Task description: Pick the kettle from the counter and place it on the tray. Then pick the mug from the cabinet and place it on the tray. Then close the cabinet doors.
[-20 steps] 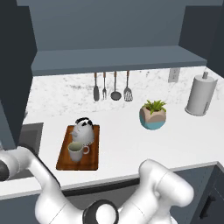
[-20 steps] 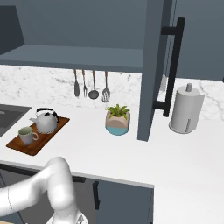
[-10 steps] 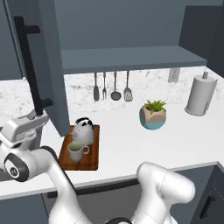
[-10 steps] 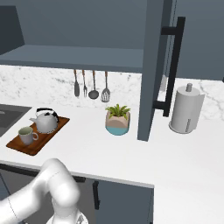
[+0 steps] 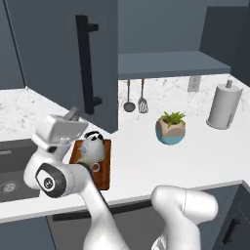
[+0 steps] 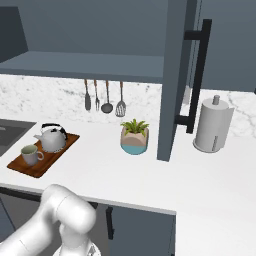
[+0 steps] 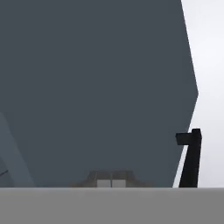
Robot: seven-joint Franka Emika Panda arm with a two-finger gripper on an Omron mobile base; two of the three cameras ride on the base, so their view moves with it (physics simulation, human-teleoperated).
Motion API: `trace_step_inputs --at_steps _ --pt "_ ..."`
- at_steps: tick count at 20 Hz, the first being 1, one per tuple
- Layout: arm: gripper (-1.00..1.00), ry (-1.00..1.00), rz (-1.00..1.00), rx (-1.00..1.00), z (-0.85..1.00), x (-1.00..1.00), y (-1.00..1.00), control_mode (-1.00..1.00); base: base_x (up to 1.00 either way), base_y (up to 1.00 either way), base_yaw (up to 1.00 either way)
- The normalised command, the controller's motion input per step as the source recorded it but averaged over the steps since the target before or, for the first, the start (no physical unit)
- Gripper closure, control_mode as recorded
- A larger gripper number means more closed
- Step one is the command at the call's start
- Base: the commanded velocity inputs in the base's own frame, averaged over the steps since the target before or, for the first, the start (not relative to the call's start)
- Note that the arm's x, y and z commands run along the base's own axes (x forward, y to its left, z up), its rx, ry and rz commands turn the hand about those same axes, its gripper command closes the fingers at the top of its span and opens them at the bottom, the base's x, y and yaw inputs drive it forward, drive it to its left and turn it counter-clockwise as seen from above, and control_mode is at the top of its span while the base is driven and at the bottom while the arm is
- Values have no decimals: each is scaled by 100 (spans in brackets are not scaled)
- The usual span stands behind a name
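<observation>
Against the left cabinet door (image 5: 63, 58), your gripper (image 7: 111, 183) was clenched empty; the kettle (image 6: 51, 139) and mug (image 6: 30, 154) sat on the tray (image 6: 34, 166). That stiff, light panel probably wanted pushing flat, near the handle (image 5: 86, 63).

Matt painted cabinetry over polished stone, with wood, metal and ceramic on the tray.

The counter (image 6: 150, 180) is plain white, and its backsplash is white marble-look stone with grey veining. On it, the tray (image 6: 30, 167) is reddish-brown wood with a smooth satin face. On the tray, the kettle (image 6: 52, 140) is brushed silver-grey metal with a black handle, and beside it the mug (image 6: 31, 155) is pale, smooth ceramic. Above the counter, the cabinet doors (image 5: 63, 63) are flat matt slate-blue panels with matt black bar handles. The plant pot (image 6: 134, 143) looks glazed teal and tan.
</observation>
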Motion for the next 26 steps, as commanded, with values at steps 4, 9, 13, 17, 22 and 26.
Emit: trace_step_inputs --at_steps 4,9,13,17,22,26 --pt "100 49 0 -3 49 41 -40 -100 0 0 0" --pt "100 52 1 -3 42 65 -41 -100 0 0 0" --pt "100 46 9 -2 28 79 -43 -100 0 0 0" --pt "100 45 12 -3 34 66 -53 -100 0 0 0" --pt "100 45 15 0 28 66 -53 -100 0 0 0" --pt "100 24 17 0 0 75 -55 -100 0 0 0"
